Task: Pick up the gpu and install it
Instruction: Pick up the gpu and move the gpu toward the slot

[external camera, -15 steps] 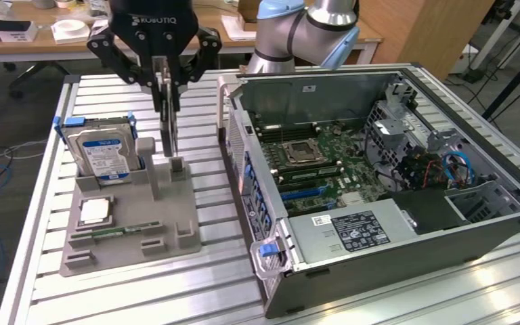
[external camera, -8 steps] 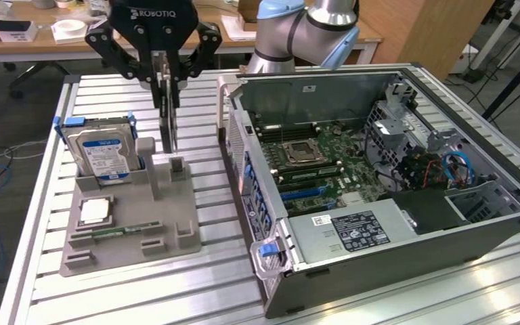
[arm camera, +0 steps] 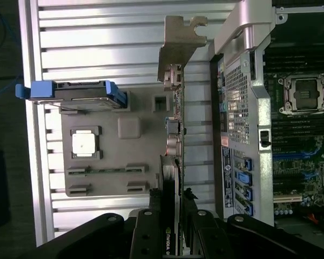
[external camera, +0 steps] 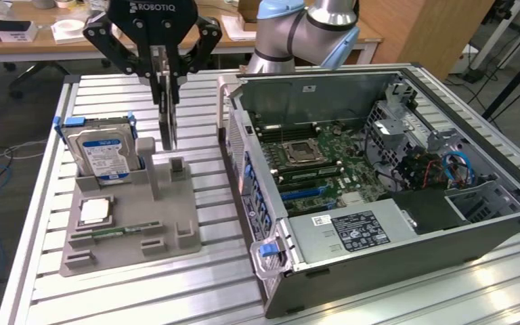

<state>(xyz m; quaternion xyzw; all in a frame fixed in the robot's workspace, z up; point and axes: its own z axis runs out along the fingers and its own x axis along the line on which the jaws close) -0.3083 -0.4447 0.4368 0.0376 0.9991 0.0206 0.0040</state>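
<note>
Black two-finger pincer (external camera: 162, 76) stands at the exterior view's 11 o'clock sector, fingers pointing straight down, clamped together on the upper edge of the gpu (external camera: 167, 115), a thin flat dark expansion card. Card hangs upright and edge-on at 6 o'clock from the fingertips. Its lower end hangs well above the grey moulded parts holder (external camera: 133, 223), not touching it.

Wrist view confirms the grip: the pincer (arm camera: 171, 197) has one finger on each face of the gpu (arm camera: 173, 135), and the card's silver metal bracket is at the end farthest from the fingers.

Surroundings, exterior view:
- Silver hard drive with blue-white label (external camera: 105, 152), upright in a blue carrier, stands in the holder at 8 o'clock from the card, near but apart.
- Square silver processor chip (external camera: 95, 211) lies flat in the holder at 7 o'clock from the card.
- Narrow green memory stick (external camera: 120, 231) lies in a slot just beyond the chip, same bearing.
- Open grey metal computer case (external camera: 269, 271) lies on its side at 4 o'clock from the card, green motherboard (external camera: 332, 159) exposed. Card is outside the case, beside its rear wall.
- Ribbed aluminium table (external camera: 152, 291) carries holder and case.
</note>
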